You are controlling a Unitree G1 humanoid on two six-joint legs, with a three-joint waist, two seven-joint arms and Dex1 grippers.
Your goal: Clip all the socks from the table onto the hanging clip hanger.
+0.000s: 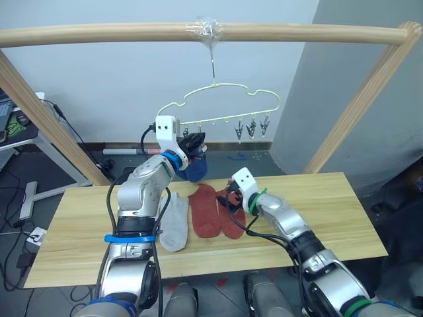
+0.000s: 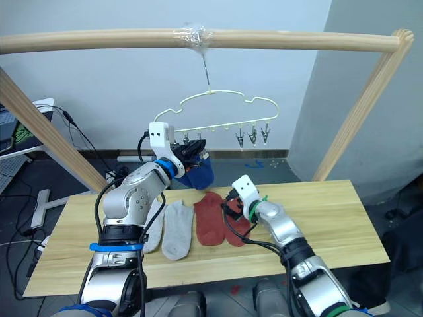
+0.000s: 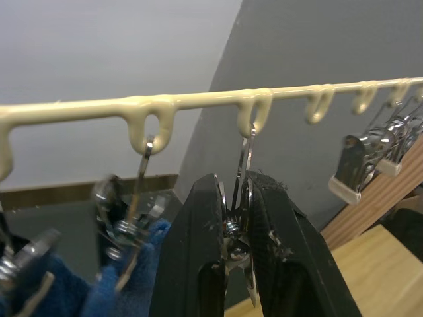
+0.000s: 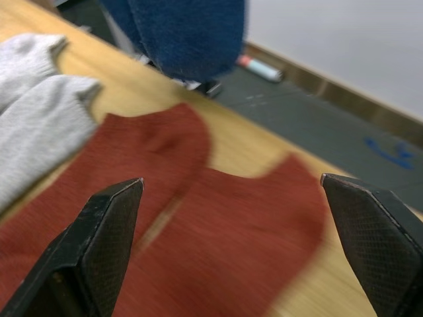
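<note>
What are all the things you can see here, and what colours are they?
grey socks: two, light grey, flat on the table side by side, left of the red ones.
red socks: two, rust red, flat on the table, middle.
blue socks: dark blue, hanging from the hanger's left clips; count unclear.
hanger: one, pale yellow-green, hooked on the pole.
free clips: three, metal, at the hanger's right end.
table: one, light wood.
pole frame: one, light wood, arching over the table.
left gripper: black fingers, squeezing a clip up at the hanger.
right gripper: black fingers, open over the red socks.
</note>
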